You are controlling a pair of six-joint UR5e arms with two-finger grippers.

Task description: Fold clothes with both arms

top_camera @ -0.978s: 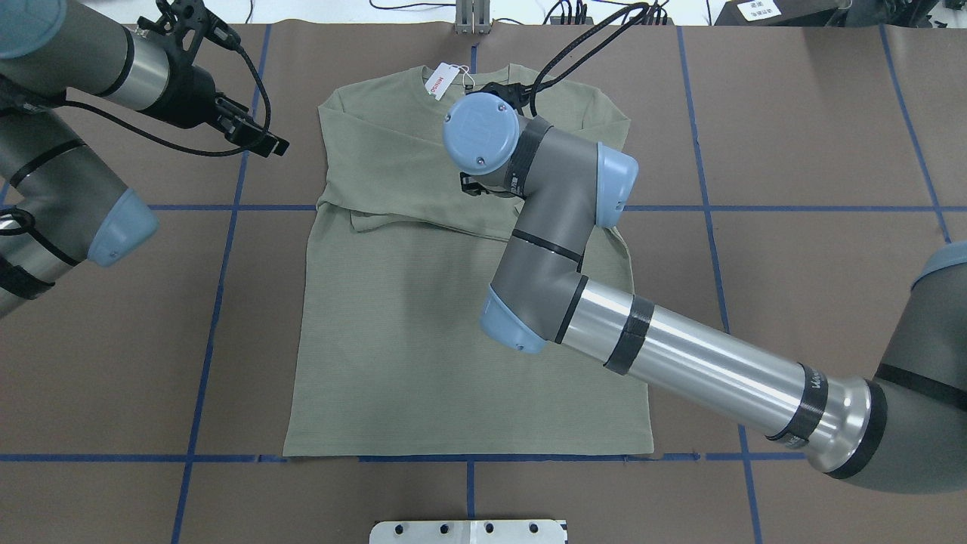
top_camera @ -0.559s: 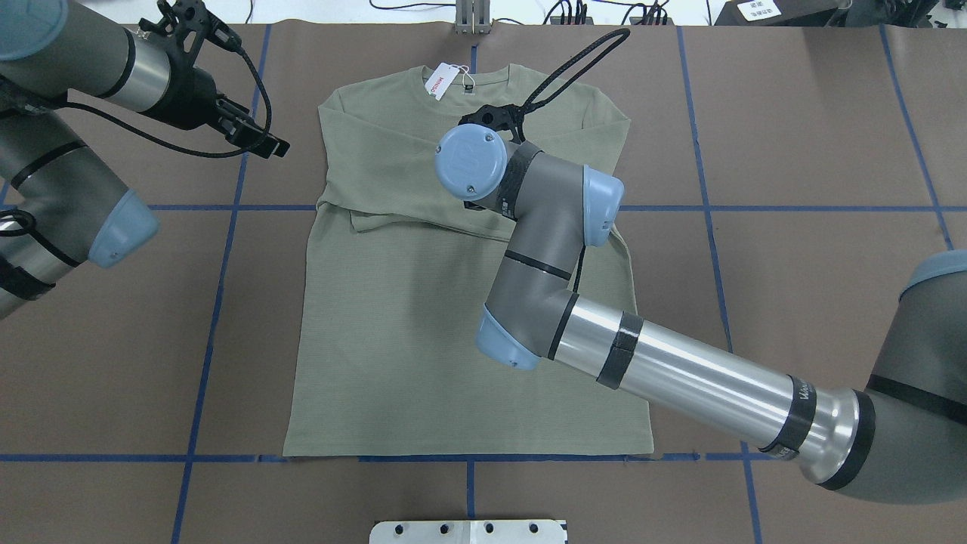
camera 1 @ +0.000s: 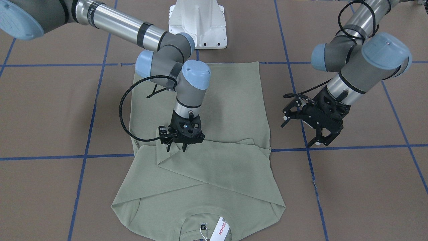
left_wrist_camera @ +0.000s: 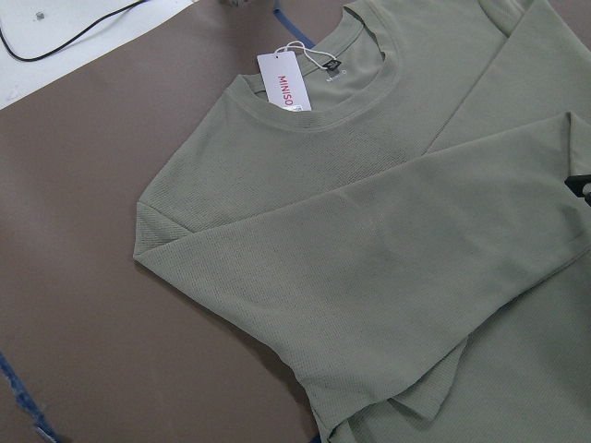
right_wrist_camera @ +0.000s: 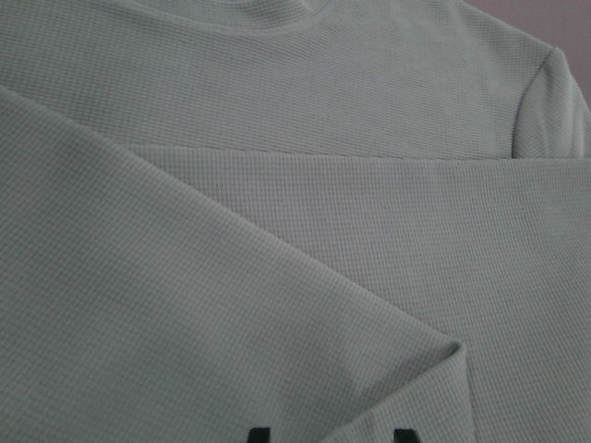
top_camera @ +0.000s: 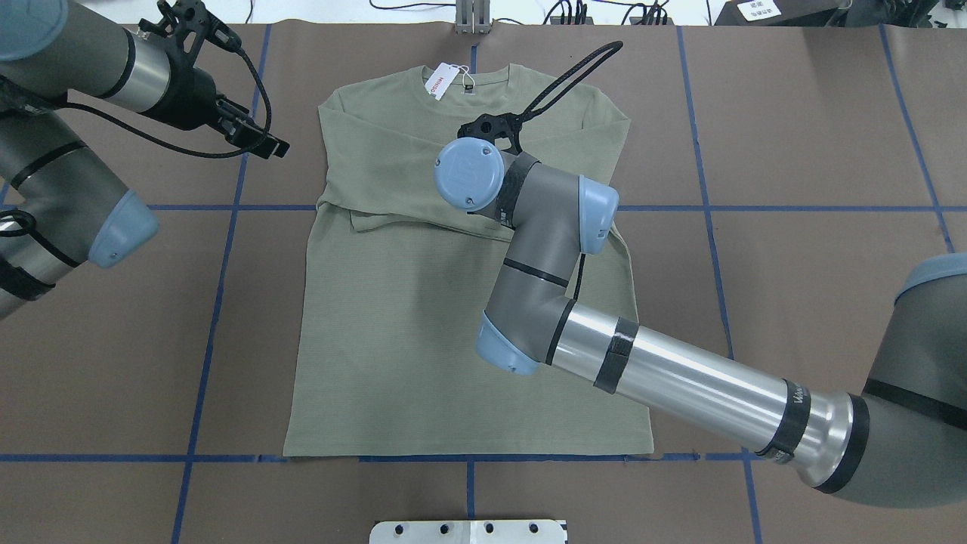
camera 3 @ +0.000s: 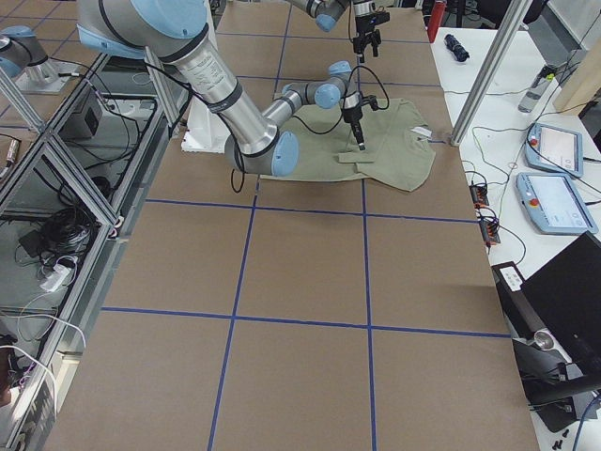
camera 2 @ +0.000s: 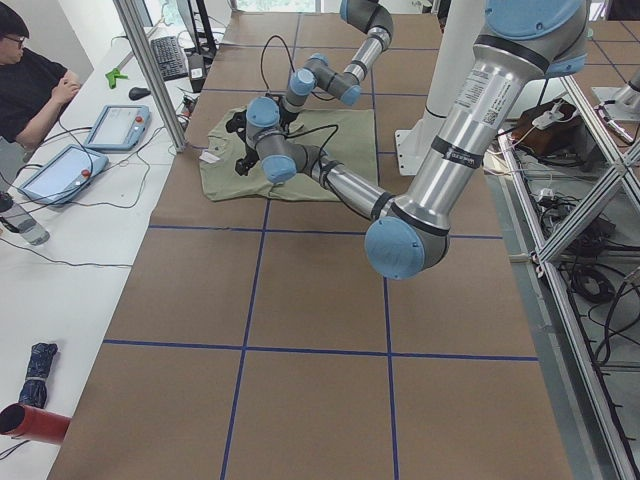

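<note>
The pale green shirt (top_camera: pixel 393 340) lies flat on the brown table, neck away from the robot, with both sleeves crossed over the chest (camera 1: pixel 217 174). Its white hang tag (top_camera: pixel 440 81) rests at the collar (left_wrist_camera: pixel 283 80). My right gripper (camera 1: pixel 176 148) slants down over the cuff end of the upper folded sleeve, closing, its fingertips (right_wrist_camera: pixel 259 434) showing apart just above the cloth. In the overhead view the right wrist hides it. Beside the shirt's shoulder, off the cloth, my left gripper (camera 1: pixel 321 143) hangs open and holds nothing (top_camera: pixel 264 143).
Blue tape lines (top_camera: pixel 219 302) grid the brown table cover. The white pedestal base (camera 1: pixel 197 23) stands at the robot's side of the shirt's hem. A person (camera 2: pixel 30 80) sits at a white desk with tablets (camera 2: pixel 115 125) past the table's far edge.
The right wrist has moved down toward the shirt's chest. The left arm and the shirt have stayed put.
</note>
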